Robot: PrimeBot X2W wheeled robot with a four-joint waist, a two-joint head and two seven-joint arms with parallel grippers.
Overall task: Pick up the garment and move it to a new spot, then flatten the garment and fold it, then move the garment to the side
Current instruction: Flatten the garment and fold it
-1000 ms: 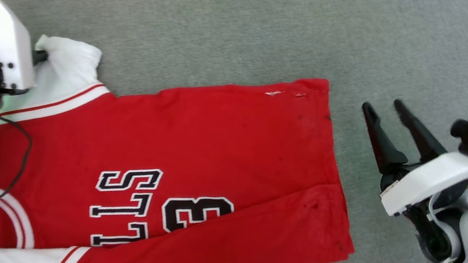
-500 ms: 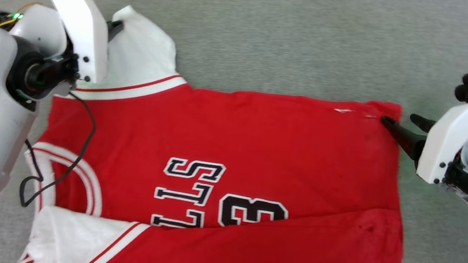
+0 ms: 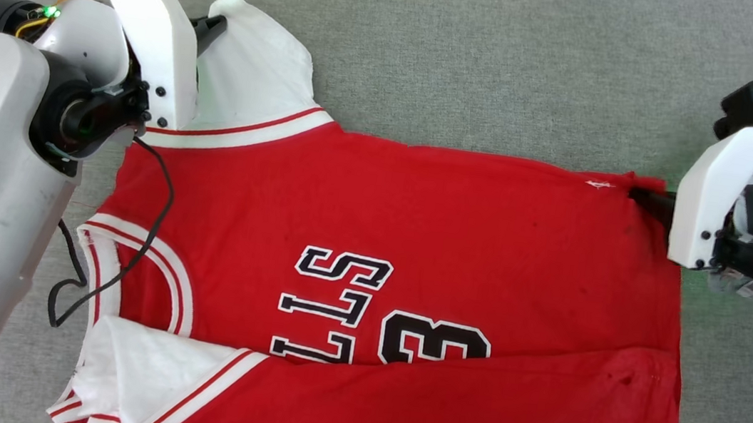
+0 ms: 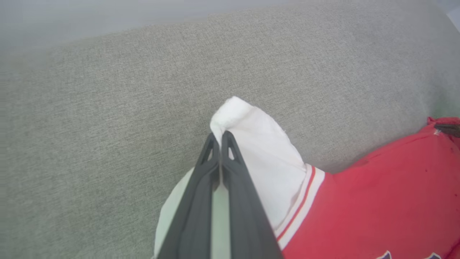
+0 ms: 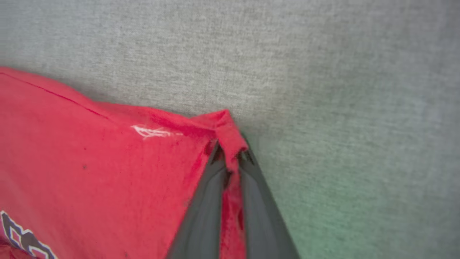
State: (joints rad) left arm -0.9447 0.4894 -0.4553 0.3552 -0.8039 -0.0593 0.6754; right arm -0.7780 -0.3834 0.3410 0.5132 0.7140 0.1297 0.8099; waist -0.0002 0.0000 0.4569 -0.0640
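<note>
Item, garment (image 3: 415, 245): lying crosswise on the grey fabric surface (image 3: 475, 51), near edge folded over the lettering (image 3: 336, 307); we are judging the far edge wants lifting level and taut. Left claw (image 4: 220, 138) is pinching the white sleeve (image 3: 258, 60), right claw (image 5: 230, 158) the red hem corner (image 5: 226, 126), forearms flanking, fingers pointing inward.

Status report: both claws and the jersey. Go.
Left claw shut on white sleeve. Right claw shut on red hem corner. Jersey spread on grey surface, near edge folded over. Black cable hangs across its shoulder.
</note>
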